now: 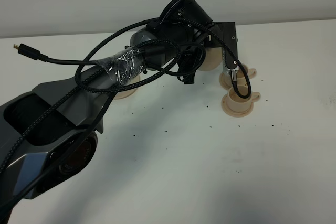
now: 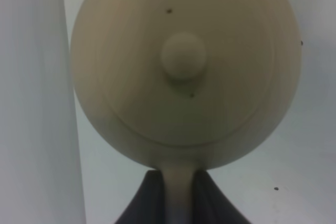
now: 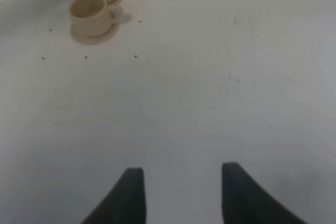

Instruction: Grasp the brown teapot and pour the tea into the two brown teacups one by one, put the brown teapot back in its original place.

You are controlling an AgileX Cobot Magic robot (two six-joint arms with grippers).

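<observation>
The brown teapot (image 2: 184, 72) fills the left wrist view with its knobbed lid facing the camera. My left gripper (image 2: 178, 184) is shut on its loop handle, one dark finger (image 2: 144, 203) on each side. From above, only a pale patch of the teapot (image 1: 211, 60) shows behind the wrist and cables, just left of the two brown teacups. The near teacup (image 1: 239, 100) and the far teacup (image 1: 240, 74) stand upright on their saucers. The spout is hidden. My right gripper (image 3: 181, 192) hangs open over bare table, far from the teacups (image 3: 92, 14).
A flat tan saucer (image 1: 126, 92) lies partly under the left arm. Braided black cables loop around that arm, and one with a gold plug (image 1: 23, 49) trails left. Dark specks dot the white table (image 1: 210, 171). A wall runs along the back edge.
</observation>
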